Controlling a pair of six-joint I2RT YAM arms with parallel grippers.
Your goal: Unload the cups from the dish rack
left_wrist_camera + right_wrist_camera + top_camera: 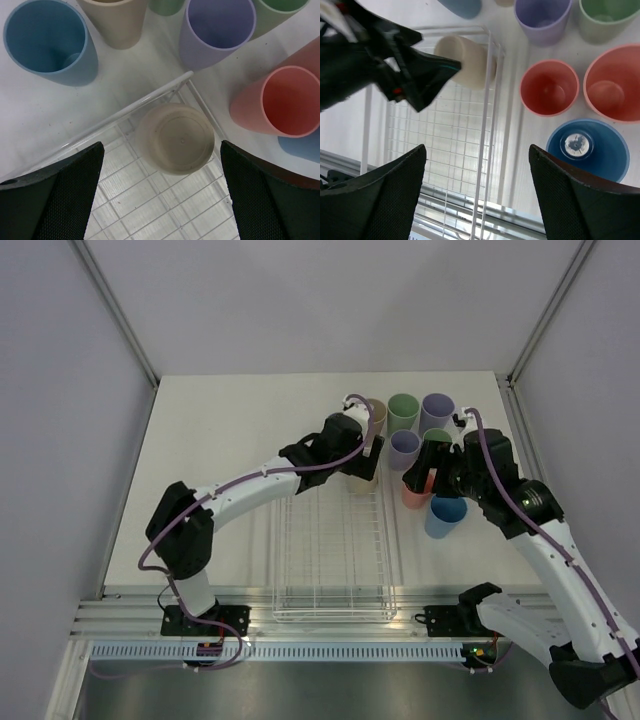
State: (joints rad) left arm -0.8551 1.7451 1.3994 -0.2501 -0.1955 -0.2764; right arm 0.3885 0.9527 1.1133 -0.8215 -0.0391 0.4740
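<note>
One beige cup (175, 137) sits in the dish rack (330, 580), in its far right corner. It is matte, tapered and has no handle, and it appears to stand base up, with a faint ring on its flat end. We see the rack as a clear rectangular tray with thin grid bars, lying lengthwise in the middle of the table (220, 440).

Other cups stand upright on the table, just beyond that corner and to its right. They are a tan cup (377, 415), two green cups (403, 408), a purple cup (437, 410), a second purple cup (404, 448), a coral cup (414, 492) and a blue cup (446, 515).

The left gripper (160, 144) hangs over the beige cup with its jaws wide. One finger stands on each side of the cup, with a gap between.

The right gripper (477, 147) also has its jaws wide and holds nothing. It is above the rack's right edge, with the coral cup close by.

From above, the left wrist hides a second blue cup (45, 42), which the left wrist view shows beside the tan one. The right wrist view shows a second coral cup (615, 82) just beside the first, where the right arm covers it from above. That view also shows a bright spot in the bottom of the blue cup, and we cannot tell what it is. Only the overhead view shows the rack's whole length, reaching toward the arm bases.
</note>
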